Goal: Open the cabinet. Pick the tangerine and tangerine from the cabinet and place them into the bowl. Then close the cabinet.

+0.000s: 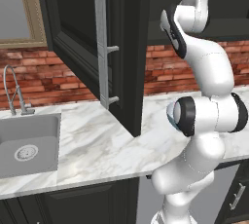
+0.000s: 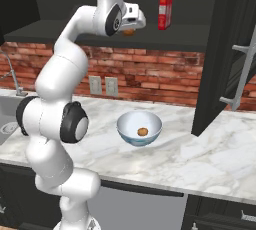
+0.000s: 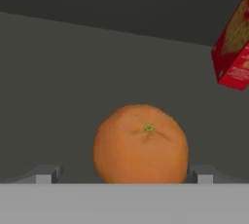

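Observation:
The black cabinet stands open, its door [image 1: 121, 47] swung out over the counter. On its dark shelf sits one tangerine [image 3: 141, 142] with a green stem spot. My gripper [image 3: 124, 177] is open around it, one of the fingertips [image 3: 46, 174] on each side, the left one clearly apart from the fruit. From the right base view the gripper [image 2: 131, 30] reaches onto the shelf with that tangerine [image 2: 129, 32] just under the hand. On the counter below, the bowl [image 2: 122, 124] holds the other tangerine [image 2: 143, 132].
A tall red carton [image 2: 165, 10] stands on the shelf to the right of the hand. A second open door [image 2: 225, 49] with a silver handle juts out at right. The sink [image 1: 29, 145] and faucet [image 1: 14, 91] lie far left.

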Available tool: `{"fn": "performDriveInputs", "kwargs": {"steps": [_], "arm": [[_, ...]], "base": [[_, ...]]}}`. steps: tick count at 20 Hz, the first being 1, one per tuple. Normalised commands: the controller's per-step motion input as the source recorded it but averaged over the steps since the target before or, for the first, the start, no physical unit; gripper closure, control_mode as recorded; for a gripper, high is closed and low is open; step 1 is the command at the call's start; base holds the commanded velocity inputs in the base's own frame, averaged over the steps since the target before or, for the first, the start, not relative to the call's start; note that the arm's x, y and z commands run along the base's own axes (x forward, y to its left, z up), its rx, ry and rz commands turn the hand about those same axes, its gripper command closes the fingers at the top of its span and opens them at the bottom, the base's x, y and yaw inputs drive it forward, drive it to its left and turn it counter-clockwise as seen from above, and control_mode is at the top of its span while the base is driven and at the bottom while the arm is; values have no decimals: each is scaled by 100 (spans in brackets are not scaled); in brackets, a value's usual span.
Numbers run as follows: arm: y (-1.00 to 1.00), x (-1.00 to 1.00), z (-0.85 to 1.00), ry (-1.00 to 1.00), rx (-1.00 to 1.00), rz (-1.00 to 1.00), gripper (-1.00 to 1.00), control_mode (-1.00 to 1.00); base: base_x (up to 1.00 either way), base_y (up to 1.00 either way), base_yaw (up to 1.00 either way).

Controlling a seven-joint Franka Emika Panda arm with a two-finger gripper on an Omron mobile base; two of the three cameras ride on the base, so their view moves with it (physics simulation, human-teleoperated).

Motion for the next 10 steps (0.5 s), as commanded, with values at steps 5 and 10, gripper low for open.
{"fn": "performDriveInputs", "kwargs": {"steps": [5,10], "arm": [[-4,34,0,0,0,-17,-100,-100],[0,0,0,0,0,-1,-100,-100]], "base": [[0,0,0],[0,0,0]]}}
